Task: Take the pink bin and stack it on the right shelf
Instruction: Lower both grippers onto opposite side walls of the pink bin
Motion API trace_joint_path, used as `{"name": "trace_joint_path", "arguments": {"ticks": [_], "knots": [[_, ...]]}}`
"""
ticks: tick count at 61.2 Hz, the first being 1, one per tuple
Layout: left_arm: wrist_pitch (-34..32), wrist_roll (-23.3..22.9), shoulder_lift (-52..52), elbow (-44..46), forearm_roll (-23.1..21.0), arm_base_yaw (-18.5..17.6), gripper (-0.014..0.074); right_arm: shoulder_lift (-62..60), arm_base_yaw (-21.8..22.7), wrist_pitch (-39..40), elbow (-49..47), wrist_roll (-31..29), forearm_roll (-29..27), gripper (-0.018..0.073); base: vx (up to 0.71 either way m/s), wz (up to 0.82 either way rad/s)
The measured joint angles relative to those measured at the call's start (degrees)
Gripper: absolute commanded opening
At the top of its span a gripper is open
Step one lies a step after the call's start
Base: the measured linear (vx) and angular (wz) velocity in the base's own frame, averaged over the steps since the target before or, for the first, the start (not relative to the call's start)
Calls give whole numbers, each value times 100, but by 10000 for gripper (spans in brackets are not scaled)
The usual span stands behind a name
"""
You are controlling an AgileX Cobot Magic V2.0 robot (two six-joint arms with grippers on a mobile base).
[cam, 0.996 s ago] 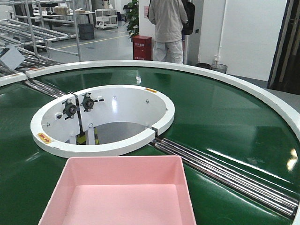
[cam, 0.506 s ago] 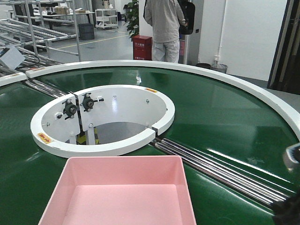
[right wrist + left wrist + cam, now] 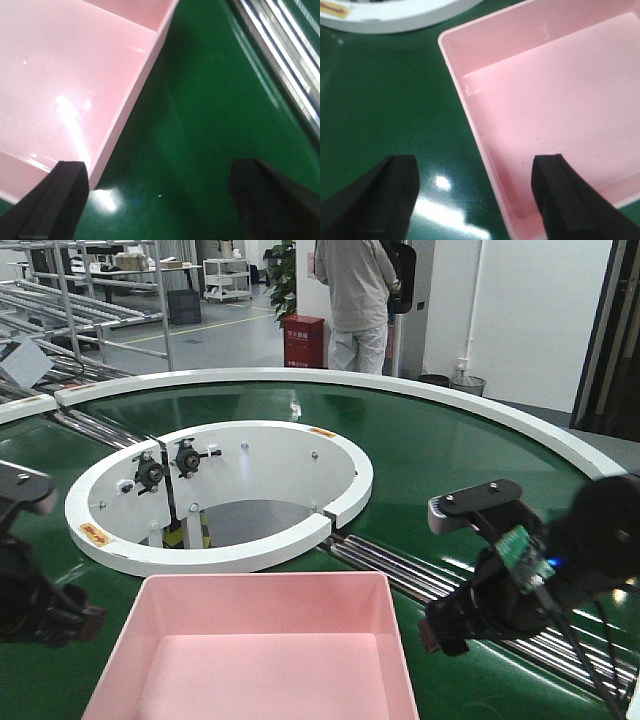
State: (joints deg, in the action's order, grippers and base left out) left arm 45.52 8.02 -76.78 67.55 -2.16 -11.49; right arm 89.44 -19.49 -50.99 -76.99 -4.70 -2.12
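The pink bin (image 3: pixel 262 648) sits empty on the green belt at the near edge of the front view. My left gripper (image 3: pixel 82 624) hangs just off the bin's left wall. In the left wrist view this gripper (image 3: pixel 477 200) is open, one finger over the belt and the other over the bin (image 3: pixel 555 100) floor, with the wall between them. My right gripper (image 3: pixel 436 632) hovers off the bin's right side. It is open (image 3: pixel 165 200), its left finger at the bin (image 3: pixel 65 75) wall and its right finger over the belt. The right shelf is out of view.
The bin rests on a curved green conveyor belt (image 3: pixel 470 470) with a white outer rim. A white inner ring (image 3: pixel 215 550) lies just beyond the bin. Steel rollers (image 3: pixel 440 585) run under my right arm. A person (image 3: pixel 355 300) and a red box (image 3: pixel 303 342) stand far behind.
Both arms have come into the front view and dropped to either side of the bin; half a second ago only the right one showed, at the right edge. The bin has not moved.
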Motion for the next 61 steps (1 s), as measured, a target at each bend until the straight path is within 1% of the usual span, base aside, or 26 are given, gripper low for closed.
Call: {"name": "trace_joint_path", "arguments": {"ticks": [8,16,24,34,42,55,61], "knots": [[371,-409,-724,559,5,0,594,660,0,-491,-595,470,-60,601,0,0],[606,-863,-1349,1003,139,0,594,1196,0,-700,-1095,612,-133,597,0,0],[651,-1152,-1817,1233,304,0,594,1596,0,-802,-1454,726,-133,594,0,0],[641,-1212,-2223,1271,371,0,594,2041,0,-815,-1715,750,-149,594,0,0],[569,-1212,-2478,1271,371,0,594,2312,0,-639,-1758,776,-149,594,0,0],[385,-1213,-2742,1271,371,0,594,2595,-29,-320,-1758,889,-390,594,0,0],[289,-1213,-2832,1271,371,0,594,2669,-122,-255,-1758,923,-291,594,0,0]]}}
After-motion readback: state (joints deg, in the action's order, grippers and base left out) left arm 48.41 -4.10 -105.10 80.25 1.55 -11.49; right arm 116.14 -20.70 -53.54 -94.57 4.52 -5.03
